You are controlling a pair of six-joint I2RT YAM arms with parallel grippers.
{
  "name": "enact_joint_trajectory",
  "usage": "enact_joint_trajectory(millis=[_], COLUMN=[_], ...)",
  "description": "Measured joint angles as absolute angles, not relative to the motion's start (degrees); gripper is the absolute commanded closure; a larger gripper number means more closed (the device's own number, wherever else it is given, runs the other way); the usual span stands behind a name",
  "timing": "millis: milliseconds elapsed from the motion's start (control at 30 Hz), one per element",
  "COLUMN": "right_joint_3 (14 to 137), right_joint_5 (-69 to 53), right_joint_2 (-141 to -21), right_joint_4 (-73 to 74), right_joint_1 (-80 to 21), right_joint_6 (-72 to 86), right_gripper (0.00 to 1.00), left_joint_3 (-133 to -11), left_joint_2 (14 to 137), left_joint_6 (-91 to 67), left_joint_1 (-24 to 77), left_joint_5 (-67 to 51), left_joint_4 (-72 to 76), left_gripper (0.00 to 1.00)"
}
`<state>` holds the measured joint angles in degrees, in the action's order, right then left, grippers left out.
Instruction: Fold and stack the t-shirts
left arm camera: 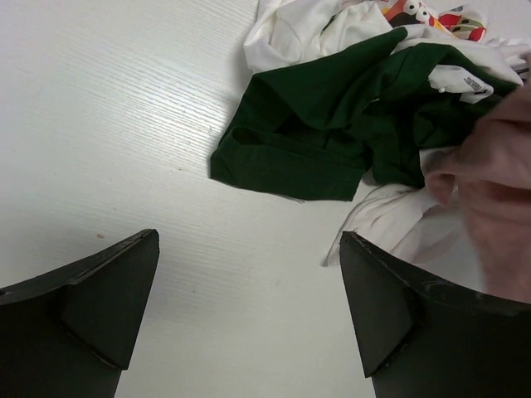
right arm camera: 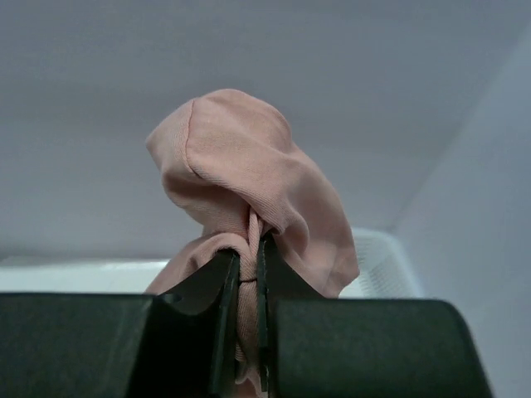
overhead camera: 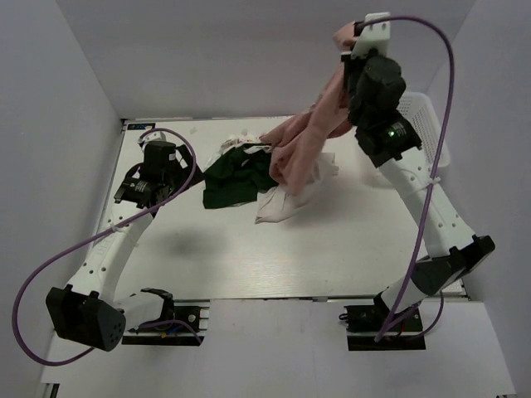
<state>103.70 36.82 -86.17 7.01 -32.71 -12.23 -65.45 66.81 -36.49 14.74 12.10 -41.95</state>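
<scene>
right gripper [right arm camera: 247, 253]: clenched on a bunched fold of the dusty pink t-shirt [right arm camera: 249, 166]. The cloth is pinched between the near-closed jaws and bulges above them at centre frame of the right wrist view.

In the top view that gripper is seen at upper right, raised high over the table [overhead camera: 249, 257]. The pink shirt is hung from it in a long drape running down-left toward frame centre. Its lower end is at the pile; contact cannot be confirmed.

The pile is located at upper centre of the top view. The dark green t-shirt [overhead camera: 236, 178] is crumpled on its left side, and a plain white t-shirt [overhead camera: 282, 206] is spread below the pink end. The white t-shirt with multicoloured graphic [left arm camera: 431, 15] is partly seen at top right of the left wrist view, behind the green one.

The white lattice basket [overhead camera: 427, 124] is seen at right, behind the right arm.

left gripper [left arm camera: 249, 240]: released, jaws spread wide, nothing between them. It is held over bare table left of the pile, with the green shirt just beyond the fingertips.
</scene>
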Motion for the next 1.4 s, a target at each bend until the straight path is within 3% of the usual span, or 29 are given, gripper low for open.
enact_joint_trajectory(millis=[233,500,867,1100,1400], right_joint_3=[123.39,128.68,131.57,124.92,98.32], right_joint_5=[42.94,43.57,30.17,21.85,21.15], right_joint_2=[-98.54,-105.89,-108.51,-109.8,-110.02], right_joint_4=[1.58,-15.35,-37.08,-43.11,-39.68], right_joint_1=[-21.58,-10.31,2.02,4.08,3.99], right_joint_6=[-26.74,-41.19,-36.97,-35.75,-28.42], right_gripper=[1.0,1.0,1.0,1.0,1.0], left_joint_3=[-65.47,-66.57,-70.57,-73.52,-74.87], left_joint_2=[67.9,71.66,76.51,82.56,84.66], left_joint_6=[-36.49,-36.45,-36.45,-36.25,-35.59], left_joint_1=[14.72,14.7,14.7,14.7,14.7], left_joint_5=[12.05,11.92,11.94,11.66,11.31], left_joint_4=[-42.04,-42.72,-43.35,-43.53,-43.55], left_gripper=[0.0,0.0,0.0,0.0,0.0])
